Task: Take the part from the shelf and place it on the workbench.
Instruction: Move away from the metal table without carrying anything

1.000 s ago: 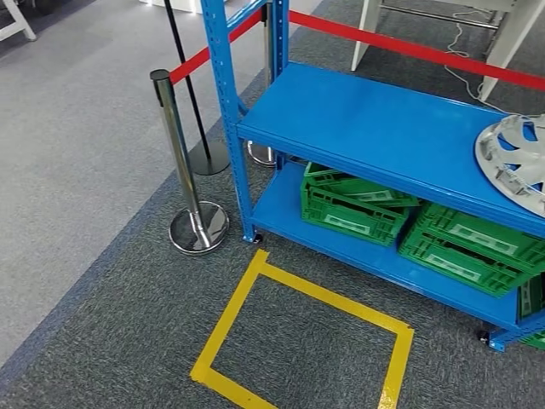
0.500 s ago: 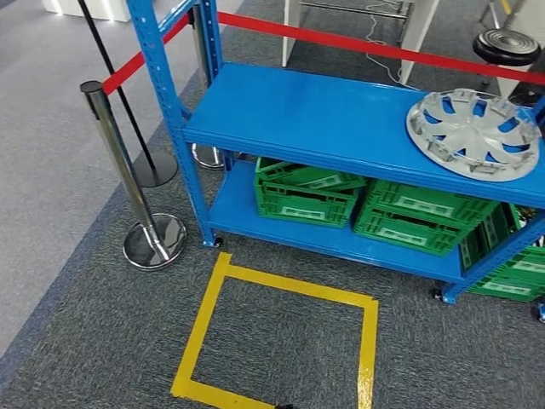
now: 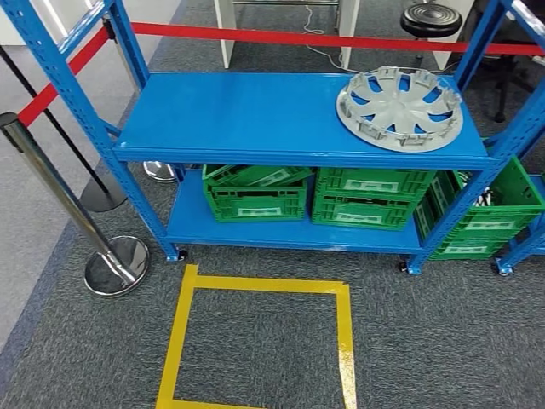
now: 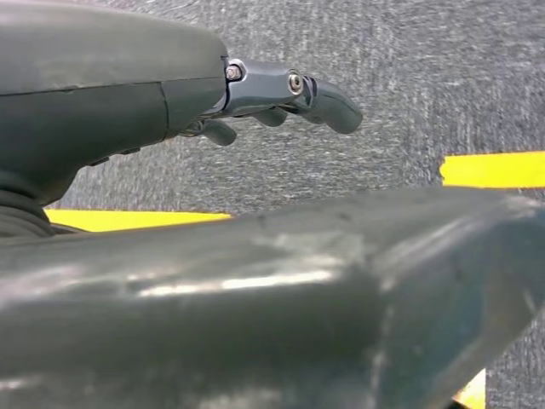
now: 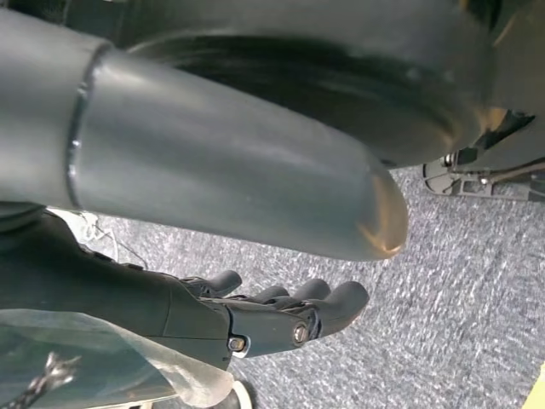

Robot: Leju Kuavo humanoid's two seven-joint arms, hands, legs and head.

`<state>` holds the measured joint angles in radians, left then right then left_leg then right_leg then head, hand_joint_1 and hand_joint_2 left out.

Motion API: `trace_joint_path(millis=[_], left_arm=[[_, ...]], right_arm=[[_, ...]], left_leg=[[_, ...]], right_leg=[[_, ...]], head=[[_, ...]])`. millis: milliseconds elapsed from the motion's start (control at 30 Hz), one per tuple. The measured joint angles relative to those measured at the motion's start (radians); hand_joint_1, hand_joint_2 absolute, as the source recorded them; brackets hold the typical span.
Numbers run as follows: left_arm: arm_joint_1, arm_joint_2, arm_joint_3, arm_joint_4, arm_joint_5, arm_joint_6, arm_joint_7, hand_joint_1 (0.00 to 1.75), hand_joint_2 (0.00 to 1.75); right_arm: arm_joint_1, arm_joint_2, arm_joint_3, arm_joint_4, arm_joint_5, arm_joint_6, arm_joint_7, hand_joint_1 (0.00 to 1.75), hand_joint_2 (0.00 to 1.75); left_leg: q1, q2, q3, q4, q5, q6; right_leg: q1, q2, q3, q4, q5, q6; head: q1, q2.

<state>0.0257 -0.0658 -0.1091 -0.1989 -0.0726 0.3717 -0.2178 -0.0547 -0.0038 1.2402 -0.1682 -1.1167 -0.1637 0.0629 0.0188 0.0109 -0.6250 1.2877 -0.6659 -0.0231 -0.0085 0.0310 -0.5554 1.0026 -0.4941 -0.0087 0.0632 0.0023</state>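
The upper shelf board [image 3: 257, 119] hides the tops of the green crates [image 3: 257, 192] beneath it.

The shelf [image 3: 302, 119] is viewed from above by the head camera; carpet [image 4: 411, 77] is seen close by both wrist cameras.

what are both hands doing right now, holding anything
Left hand: open, holds nothing, hanging over the carpet.
Right hand: open, holds nothing, fingers extended over the carpet.
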Motion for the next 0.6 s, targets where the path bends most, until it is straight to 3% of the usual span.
trace_joint_path(millis=[33,67,133,200,300,367,433,500,533,567,600], left_arm=[[0.001,0.000,0.002,0.000,0.000,0.000,0.000,0.00,0.00],[0.001,0.000,0.004,0.000,0.001,0.000,0.000,0.00,0.00],[-0.001,0.001,0.008,0.000,0.002,0.000,0.000,0.00,0.00],[-0.005,0.001,0.010,0.001,0.002,0.001,0.000,0.00,0.00],[-0.008,0.000,0.011,0.001,0.002,0.004,0.000,0.00,0.00],[-0.008,-0.001,0.012,0.001,0.005,0.005,0.000,0.00,0.00],[-0.008,0.000,0.012,0.002,0.008,0.007,0.000,0.00,0.00],[-0.007,0.000,0.012,0.002,0.009,0.007,0.001,0.00,0.00],[-0.007,0.000,0.012,0.002,0.009,0.007,0.001,0.00,0.00],[-0.007,0.000,0.013,0.002,0.009,0.006,0.002,0.00,0.00],[-0.007,-0.001,0.013,0.002,0.009,0.006,0.002,0.00,0.00]], right_arm=[[0.001,0.000,0.000,0.000,0.002,-0.001,0.000,0.00,0.00],[0.002,0.000,0.000,0.000,0.006,-0.003,0.000,0.00,0.00],[0.002,0.000,0.002,0.000,0.015,-0.011,0.006,0.00,0.00],[0.001,0.000,0.004,0.000,0.023,-0.017,0.016,0.00,0.00],[0.002,-0.001,0.007,0.000,0.029,-0.020,0.022,0.00,0.00],[0.002,-0.002,0.010,0.000,0.029,-0.021,0.019,0.00,0.00],[0.000,-0.003,0.011,0.000,0.028,-0.022,0.016,0.00,0.00],[-0.001,-0.003,0.011,0.000,0.028,-0.020,0.016,0.00,0.00],[0.000,-0.004,0.012,0.000,0.028,-0.019,0.017,0.00,0.00],[0.002,-0.004,0.012,0.000,0.027,-0.018,0.018,0.00,0.00],[0.002,-0.005,0.012,0.000,0.026,-0.017,0.018,0.00,0.00]], left_leg=[[0.000,-0.001,-0.005,0.003,0.014,0.003],[-0.001,-0.002,0.007,-0.032,0.047,0.008],[-0.003,-0.013,0.059,-0.166,0.125,0.019],[-0.006,-0.026,0.094,-0.260,0.157,0.025],[-0.007,-0.026,0.096,-0.281,0.158,0.031],[-0.003,-0.020,0.098,-0.289,0.163,0.041],[-0.002,-0.010,0.099,-0.291,0.164,0.049],[-0.003,-0.001,0.099,-0.291,0.162,0.050],[-0.003,0.003,0.100,-0.291,0.161,0.050],[-0.003,0.005,0.103,-0.291,0.159,0.048],[-0.002,0.006,0.107,-0.291,0.157,0.046]], right_leg=[[0.002,0.011,0.001,0.001,0.000,-0.001],[0.003,0.021,0.003,0.001,-0.001,-0.001],[0.007,0.035,0.008,0.003,-0.002,0.000],[0.009,0.042,0.005,0.005,-0.004,0.007],[0.007,0.042,-0.004,0.004,-0.004,0.025],[0.006,0.019,-0.025,0.042,-0.030,0.035],[0.005,-0.011,-0.081,0.157,-0.090,0.043],[0.003,-0.021,-0.141,0.276,-0.132,0.050],[0.001,-0.023,-0.150,0.292,-0.127,0.052],[-0.001,-0.025,-0.136,0.264,-0.102,0.053],[-0.002,-0.028,-0.105,0.201,-0.064,0.053]], head=[[0.000,0.000],[-0.001,0.000],[-0.002,0.000],[-0.001,0.000],[0.000,0.000],[0.003,0.000],[0.009,0.000],[0.011,0.000],[0.012,0.000],[0.012,0.000],[0.012,0.000]])
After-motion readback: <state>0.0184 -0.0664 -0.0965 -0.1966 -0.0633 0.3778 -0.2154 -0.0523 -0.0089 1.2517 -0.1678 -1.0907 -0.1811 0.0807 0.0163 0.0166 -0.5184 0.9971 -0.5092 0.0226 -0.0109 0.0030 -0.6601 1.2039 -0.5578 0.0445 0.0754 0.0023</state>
